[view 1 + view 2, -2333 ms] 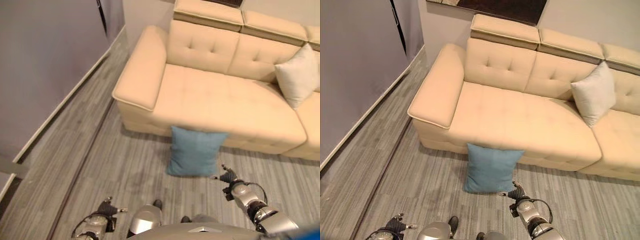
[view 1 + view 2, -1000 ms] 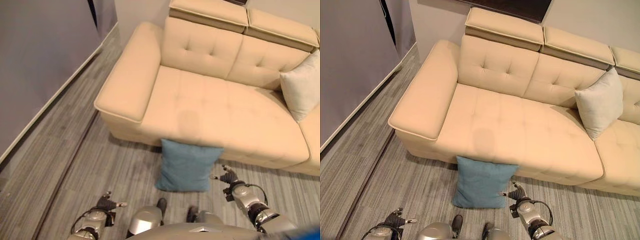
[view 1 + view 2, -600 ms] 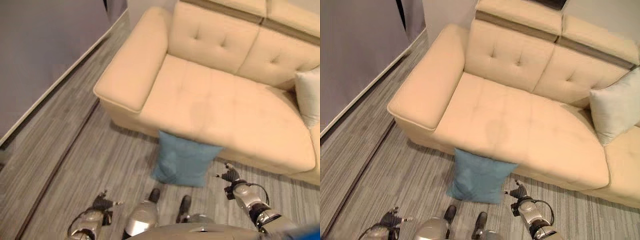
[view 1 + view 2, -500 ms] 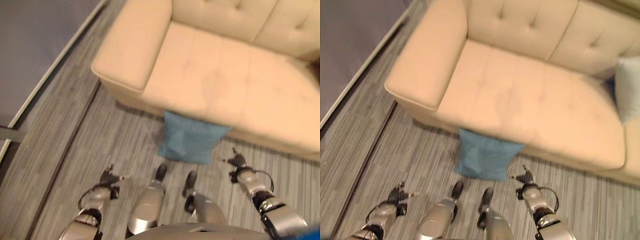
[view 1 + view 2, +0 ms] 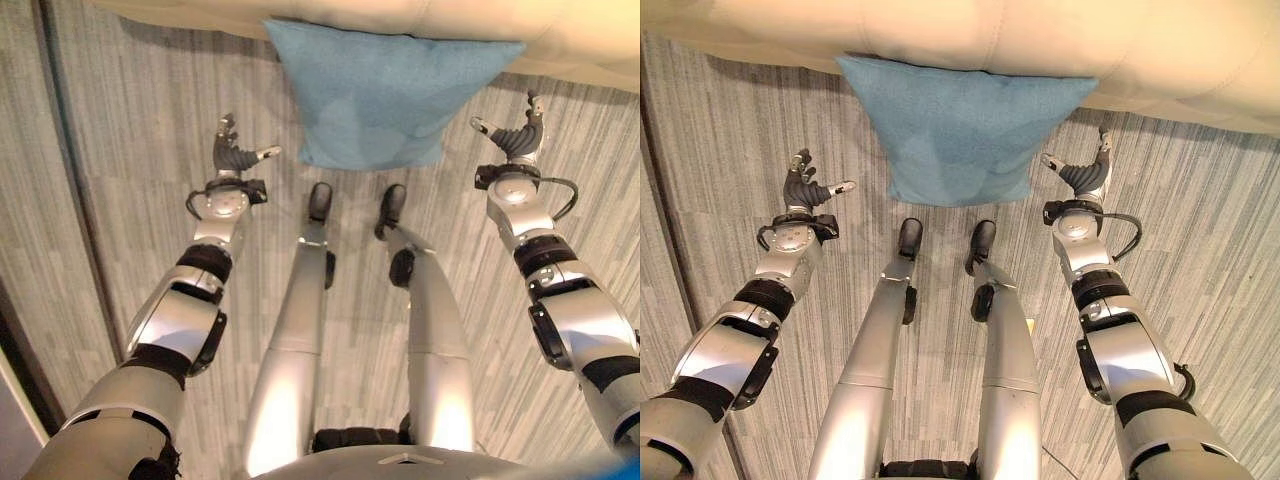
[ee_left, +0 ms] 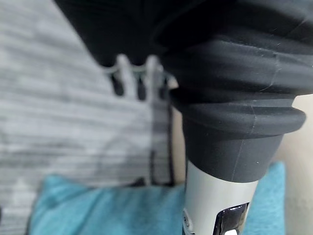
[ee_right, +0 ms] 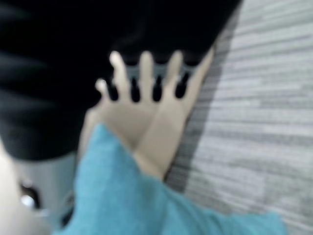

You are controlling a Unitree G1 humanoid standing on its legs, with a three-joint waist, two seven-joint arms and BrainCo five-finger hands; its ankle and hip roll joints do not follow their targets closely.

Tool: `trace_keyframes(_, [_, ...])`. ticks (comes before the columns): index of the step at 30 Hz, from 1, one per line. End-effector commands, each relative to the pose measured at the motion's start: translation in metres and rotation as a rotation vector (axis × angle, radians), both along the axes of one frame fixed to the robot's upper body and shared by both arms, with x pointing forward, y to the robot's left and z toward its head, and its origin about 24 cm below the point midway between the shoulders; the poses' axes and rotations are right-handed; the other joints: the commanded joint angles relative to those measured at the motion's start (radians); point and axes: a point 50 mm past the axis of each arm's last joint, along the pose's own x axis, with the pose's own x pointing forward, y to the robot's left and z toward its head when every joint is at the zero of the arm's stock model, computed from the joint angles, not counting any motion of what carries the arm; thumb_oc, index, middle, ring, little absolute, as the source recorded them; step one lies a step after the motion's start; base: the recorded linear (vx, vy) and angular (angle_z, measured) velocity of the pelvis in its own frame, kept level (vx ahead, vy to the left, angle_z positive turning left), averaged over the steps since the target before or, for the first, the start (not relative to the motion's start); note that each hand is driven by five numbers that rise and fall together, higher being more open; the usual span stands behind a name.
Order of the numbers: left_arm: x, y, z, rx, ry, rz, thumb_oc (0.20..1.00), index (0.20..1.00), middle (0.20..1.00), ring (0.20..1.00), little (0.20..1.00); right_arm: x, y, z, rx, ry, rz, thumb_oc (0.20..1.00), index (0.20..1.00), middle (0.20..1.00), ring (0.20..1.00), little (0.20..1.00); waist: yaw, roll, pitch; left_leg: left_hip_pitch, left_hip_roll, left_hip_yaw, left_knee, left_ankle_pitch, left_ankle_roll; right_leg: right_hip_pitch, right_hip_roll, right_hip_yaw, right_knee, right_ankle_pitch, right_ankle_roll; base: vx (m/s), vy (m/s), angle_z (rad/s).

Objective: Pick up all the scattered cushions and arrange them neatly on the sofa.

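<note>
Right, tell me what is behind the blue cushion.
Behind the blue cushion stands the sofa's cream front; it leans on it. The sofa base and floor there are covered.

Right hand [image 7: 146, 73] spread, fingers straight, over the grey floor [image 7: 254, 98]; the blue cushion [image 7: 127, 196] sits just beside it against the beige sofa [image 7: 156, 127].

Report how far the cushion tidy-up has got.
Nothing looks done for this blue cushion: it stands on the grey floor, its upper edge against the front of the beige sofa. In hand: the left hand and right hand are open, one on each side of the cushion and clear of it. Left: grasp it, lift it and set it on the sofa.
</note>
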Motion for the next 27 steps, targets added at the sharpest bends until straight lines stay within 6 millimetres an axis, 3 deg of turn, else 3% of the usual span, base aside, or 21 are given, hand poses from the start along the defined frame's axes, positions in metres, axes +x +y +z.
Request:
trace_keyframes(1, [-0.020,0.016,-0.037,-0.107,0.025,0.087,1.000,1.000,1.000,1.000,1.000,-0.017,-0.014,-0.028,0.049,-0.017,-0.057,1.000,1.000,1.000,1.000,1.000,-0.017,0.056,-0.168,0.024,-0.018,-0.079,-0.075,-0.077,0.011,0.035,-0.005,0.021,0.038,-0.088,0.106,0.02,-0.003,-0.06])
trace_keyframes(4, [-0.015,0.009,-0.024,-0.144,-0.025,0.061,1.000,1.000,1.000,1.000,1.000,-0.014,-0.010,-0.019,0.088,-0.052,-0.004,1.000,1.000,1.000,1.000,1.000,-0.022,0.059,-0.164,-0.016,-0.020,-0.076,-0.054,-0.082,0.012,-0.008,0.000,0.028,0.055,-0.089,0.106,0.02,-0.022,-0.07])
trace_keyframes(7, [-0.007,0.004,0.001,-0.178,-0.094,0.020,1.000,1.000,1.000,1.000,1.000,-0.006,-0.003,0.007,0.100,-0.114,0.092,1.000,1.000,1.000,1.000,1.000,-0.026,0.059,-0.154,-0.083,-0.019,-0.073,-0.018,-0.083,0.008,-0.075,-0.003,0.035,0.080,-0.084,0.110,0.01,-0.027,-0.01])
trace_keyframes(10, [-0.005,0.003,0.008,-0.183,-0.113,0.009,1.000,1.000,1.000,1.000,1.000,-0.005,-0.002,0.015,0.101,-0.130,0.111,1.000,1.000,1.000,1.000,1.000,-0.026,0.060,-0.155,-0.105,-0.020,-0.074,-0.008,-0.082,0.007,-0.099,-0.003,0.037,0.090,-0.085,0.110,0.01,-0.011,0.00])
trace_keyframes(13, [0.002,-0.004,0.035,-0.194,-0.177,-0.019,1.000,1.000,1.000,1.000,1.000,0.001,0.008,0.043,0.106,-0.196,0.172,1.000,1.000,1.000,1.000,1.000,-0.028,0.058,-0.152,-0.180,-0.022,-0.073,0.017,-0.075,0.001,-0.174,-0.007,0.040,0.123,-0.085,0.112,0.04,-0.045,0.01])
trace_keyframes(14, [0.006,-0.010,0.053,-0.174,-0.216,-0.037,1.000,1.000,1.000,1.000,1.000,0.004,0.016,0.058,0.099,-0.229,0.192,1.000,1.000,1.000,1.000,1.000,-0.030,0.057,-0.149,-0.219,-0.021,-0.072,0.030,-0.073,-0.001,-0.208,-0.011,0.039,0.135,-0.084,0.114,0.05,-0.052,0.03])
trace_keyframes(17, [0.009,-0.015,0.070,-0.152,-0.250,-0.051,1.000,1.000,1.000,1.000,1.000,0.007,0.024,0.072,0.087,-0.256,0.211,1.000,1.000,1.000,1.000,1.000,-0.032,0.055,-0.150,-0.262,-0.020,-0.070,0.048,-0.072,-0.003,-0.250,-0.011,0.040,0.155,-0.086,0.116,0.04,-0.022,0.01])
trace_keyframes(19, [0.012,-0.023,0.095,-0.128,-0.300,-0.070,1.000,1.000,1.000,1.000,1.000,0.009,0.041,0.092,0.069,-0.300,0.249,1.000,1.000,1.000,1.000,1.000,-0.035,0.053,-0.145,-0.320,-0.019,-0.071,0.078,-0.072,-0.004,-0.298,-0.009,0.039,0.175,-0.086,0.117,0.06,-0.016,-0.03])
trace_keyframes(24, [0.015,-0.034,0.129,-0.096,-0.356,-0.083,1.000,1.000,1.000,1.000,1.000,0.012,0.068,0.111,0.054,-0.331,0.291,1.000,1.000,1.000,1.000,1.000,-0.042,0.050,-0.129,-0.379,-0.016,-0.068,0.124,-0.078,-0.007,-0.352,-0.005,0.041,0.214,-0.090,0.119,0.05,-0.013,-0.06])
trace_keyframes(25, [0.017,-0.053,0.148,-0.042,-0.375,-0.112,1.000,1.000,1.000,1.000,1.000,0.012,0.098,0.124,0.002,-0.344,0.345,1.000,1.000,1.000,1.000,1.000,-0.042,0.050,-0.099,-0.380,-0.012,-0.062,0.149,-0.086,-0.008,-0.357,0.002,0.045,0.234,-0.092,0.115,0.06,-0.007,-0.08])
trace_keyframes(27, [0.017,-0.070,0.157,-0.055,-0.392,-0.154,1.000,1.000,1.000,1.000,1.000,0.011,0.127,0.129,-0.004,-0.347,0.413,1.000,1.000,1.000,1.000,1.000,-0.042,0.050,-0.087,-0.380,-0.010,-0.061,0.161,-0.090,-0.008,-0.357,0.008,0.045,0.237,-0.093,0.114,0.04,0.002,-0.08])
